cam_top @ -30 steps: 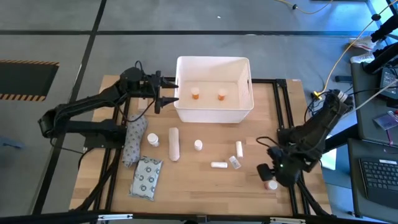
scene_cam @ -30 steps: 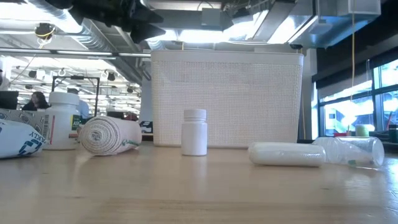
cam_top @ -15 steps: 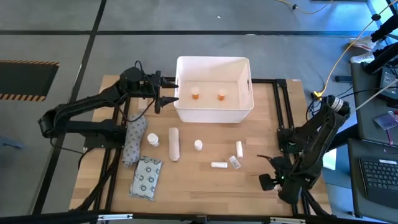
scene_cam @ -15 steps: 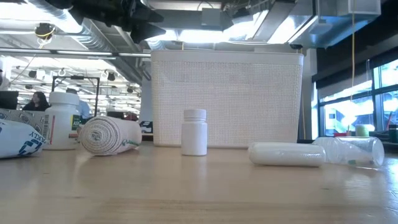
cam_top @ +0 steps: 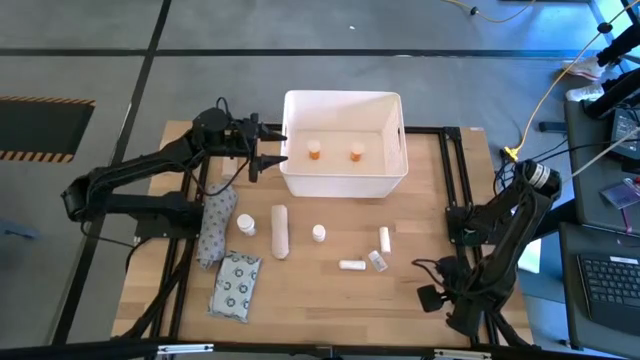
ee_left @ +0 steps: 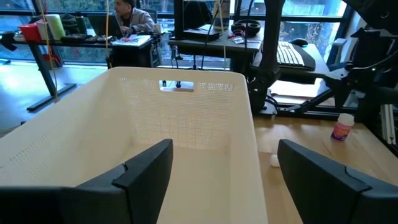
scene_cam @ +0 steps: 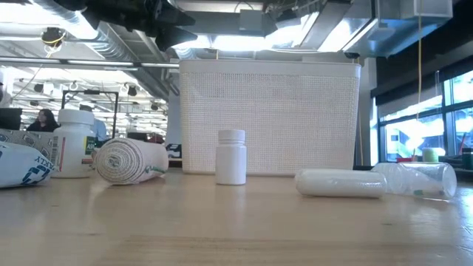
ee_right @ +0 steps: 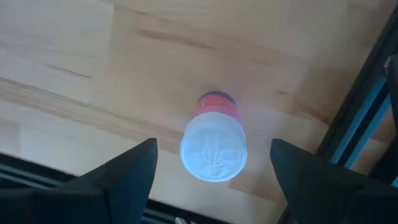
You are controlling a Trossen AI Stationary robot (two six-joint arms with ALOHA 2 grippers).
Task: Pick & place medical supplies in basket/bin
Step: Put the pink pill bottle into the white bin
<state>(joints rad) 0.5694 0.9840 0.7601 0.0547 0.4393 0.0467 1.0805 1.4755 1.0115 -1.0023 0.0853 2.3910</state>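
Note:
My right gripper hangs open near the table's right near corner. In the right wrist view, right gripper looks straight down on a small pink-and-white bottle that stands on the wood, one finger on either side of it and apart from it. My left gripper is open and held level at the left rim of the white bin. Two white-capped orange bottles stand inside the bin. The white roll, two white bottles, small tubes and the ring-patterned packet lie on the table.
A second grey patterned packet lies beside the left arm's frame. Black frame rails run along the table's right side, close to the right arm. Bare wood lies between the tubes and the near edge. A desk with a keyboard stands right of the table.
My right gripper has moved toward the table's near edge and come over the pink-and-white bottle, which now is hidden beneath it in the high view. The bottle has stayed in place. The left arm and the other supplies have kept still.

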